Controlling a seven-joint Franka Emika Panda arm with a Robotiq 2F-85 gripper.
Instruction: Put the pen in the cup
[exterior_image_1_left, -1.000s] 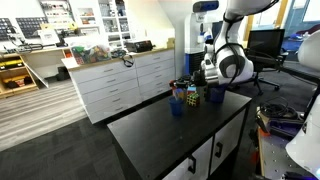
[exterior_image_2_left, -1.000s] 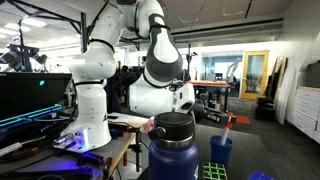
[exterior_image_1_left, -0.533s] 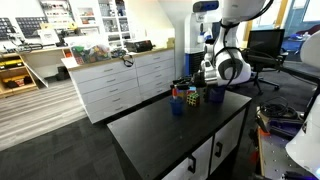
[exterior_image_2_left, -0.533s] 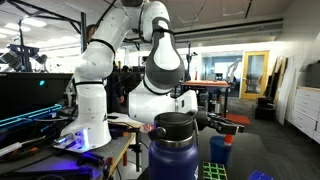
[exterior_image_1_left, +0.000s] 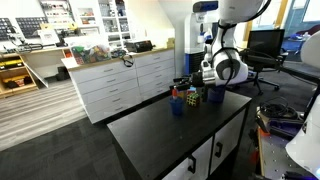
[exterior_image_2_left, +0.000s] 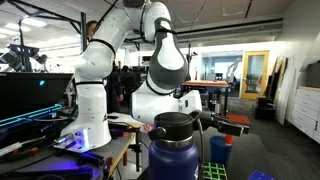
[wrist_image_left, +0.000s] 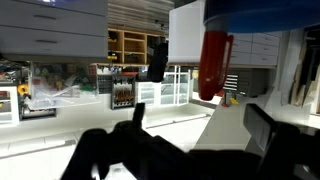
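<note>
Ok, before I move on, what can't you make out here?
- Pen: only a red blur in the wrist view; it is not held.
- Cup: the inside is hidden by its own wall in both exterior views.
- Gripper: blurred dark fingers in the wrist view, too small in an exterior view; it is open.

A black counter fills the lower centre of an exterior view, white drawers behind it at centre left. In an exterior view, a dark blue bottle looms at bottom centre, with a puzzle cube just right of it.
</note>
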